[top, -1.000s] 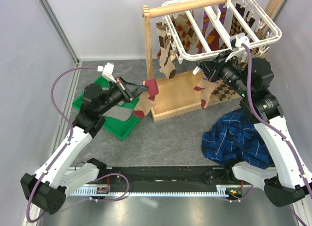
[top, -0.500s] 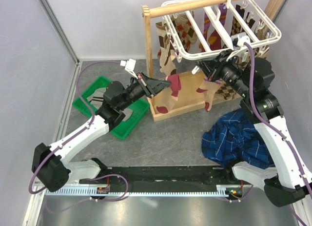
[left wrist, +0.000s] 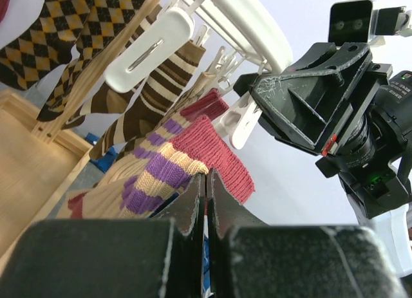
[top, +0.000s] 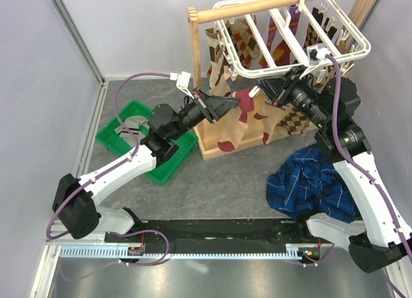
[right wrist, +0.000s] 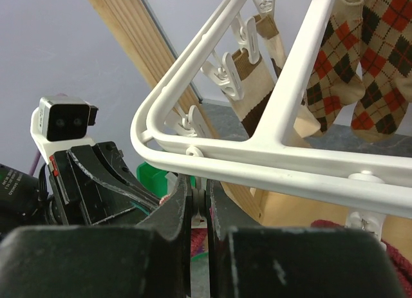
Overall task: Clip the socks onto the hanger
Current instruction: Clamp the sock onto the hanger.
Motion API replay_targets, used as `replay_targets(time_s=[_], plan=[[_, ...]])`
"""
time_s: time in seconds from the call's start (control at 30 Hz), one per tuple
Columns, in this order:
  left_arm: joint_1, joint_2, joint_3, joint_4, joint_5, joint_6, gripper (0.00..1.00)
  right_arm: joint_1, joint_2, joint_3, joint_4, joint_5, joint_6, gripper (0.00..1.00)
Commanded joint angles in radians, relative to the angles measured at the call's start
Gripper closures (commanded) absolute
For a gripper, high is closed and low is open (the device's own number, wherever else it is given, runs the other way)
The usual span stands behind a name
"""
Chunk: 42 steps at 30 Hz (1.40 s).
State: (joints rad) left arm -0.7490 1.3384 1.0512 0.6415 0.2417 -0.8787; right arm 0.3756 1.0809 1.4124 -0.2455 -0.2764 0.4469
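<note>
- Top external view: a green plastic tray (top: 116, 136) sits at centre left.
- Left gripper (top: 237, 103), fingers closed, pinches a tan knit sock with maroon cuff (top: 235, 132) at frame centre, dangling over the wooden stand base (top: 248, 142).
- Right gripper (top: 261, 89), jaws nearly shut, nips a small white plastic clip (left wrist: 239, 125) beneath the white plastic grid hanger (top: 367, 46), upper right.
</note>
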Motion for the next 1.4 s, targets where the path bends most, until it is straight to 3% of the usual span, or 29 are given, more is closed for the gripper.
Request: replay_targets(time_s=[0.0,1.13,1.27,1.3,1.37], plan=[[-0.015,0.013,0.059,0.086,-0.035,0.069,0.98,0.011,-0.009,-0.013,-0.008,-0.086,0.049,0.9],[-0.047,0.047,0.109,0.09,-0.116,0.07,0.98,0.011,0.016,-0.038,0.045,-0.162,0.101,0.9],[-0.05,0.047,0.112,0.092,-0.104,0.061,0.98,0.009,0.011,-0.041,0.041,-0.149,0.087,0.78],[-0.052,0.047,0.112,0.092,-0.102,0.063,0.98,0.011,0.013,-0.041,0.041,-0.145,0.085,0.66],[-0.053,0.048,0.112,0.093,-0.099,0.063,0.98,0.011,0.011,-0.041,0.04,-0.142,0.082,0.57]])
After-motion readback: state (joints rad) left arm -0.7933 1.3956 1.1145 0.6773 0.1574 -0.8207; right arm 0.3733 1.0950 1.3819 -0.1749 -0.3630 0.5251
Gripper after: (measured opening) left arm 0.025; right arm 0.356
